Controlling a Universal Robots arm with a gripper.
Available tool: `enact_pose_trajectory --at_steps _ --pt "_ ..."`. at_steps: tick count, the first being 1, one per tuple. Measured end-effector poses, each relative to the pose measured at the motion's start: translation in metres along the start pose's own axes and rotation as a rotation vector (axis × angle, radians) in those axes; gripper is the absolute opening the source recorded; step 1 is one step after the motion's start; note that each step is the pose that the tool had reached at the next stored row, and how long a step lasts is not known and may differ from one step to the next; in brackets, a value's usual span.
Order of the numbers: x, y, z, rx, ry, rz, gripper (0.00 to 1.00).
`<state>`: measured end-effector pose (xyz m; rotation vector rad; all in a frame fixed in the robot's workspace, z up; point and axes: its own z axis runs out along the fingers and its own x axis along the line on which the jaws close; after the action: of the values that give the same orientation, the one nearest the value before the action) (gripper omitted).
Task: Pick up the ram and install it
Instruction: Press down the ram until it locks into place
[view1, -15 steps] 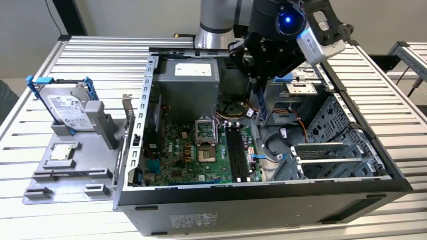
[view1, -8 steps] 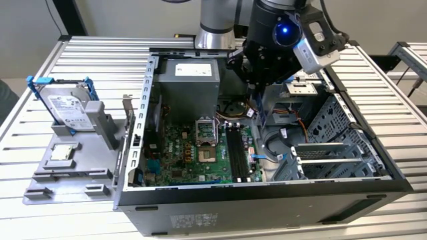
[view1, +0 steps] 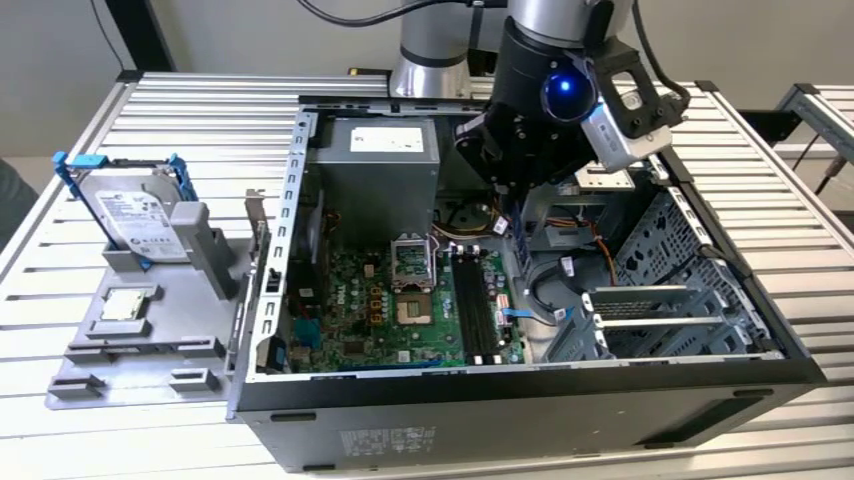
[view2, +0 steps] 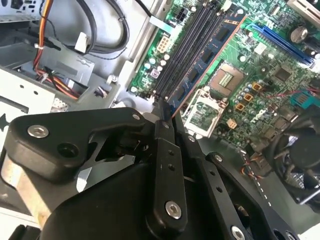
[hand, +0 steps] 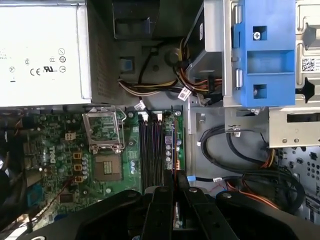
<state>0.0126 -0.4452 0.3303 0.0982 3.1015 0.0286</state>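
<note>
Gripper (hand: 174, 186) holds ram (hand: 168, 142) (over slots).

A table (view1: 747, 140) of pale ribbed metal slats filled most of the exterior view, its grooves running across the frame and catching soft, even light with no hard shadows. Behind it, along the top of the frame, stood a plain beige wall (view1: 254, 35). A dark upright post (view1: 140, 35) rose against that wall at the upper left. At the right edge, a second slatted metal surface (view1: 825, 105) sat apart from the table, with a dark gap between them. A dark rounded shape (view1: 11, 200) intruded at the left edge; what it was could not be told.
</note>
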Motion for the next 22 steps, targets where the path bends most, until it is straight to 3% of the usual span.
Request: enact_pose_trajectory --at_steps 6,9,22 --pt "0.0002 -0.0030 0.0106 0.0000 0.0002 0.000 0.00" --pt "0.0002 -0.0030 0.0108 0.0004 0.0024 0.000 0.00" --pt "0.0007 -0.0098 0.0343 0.0002 0.0024 0.000 0.00"
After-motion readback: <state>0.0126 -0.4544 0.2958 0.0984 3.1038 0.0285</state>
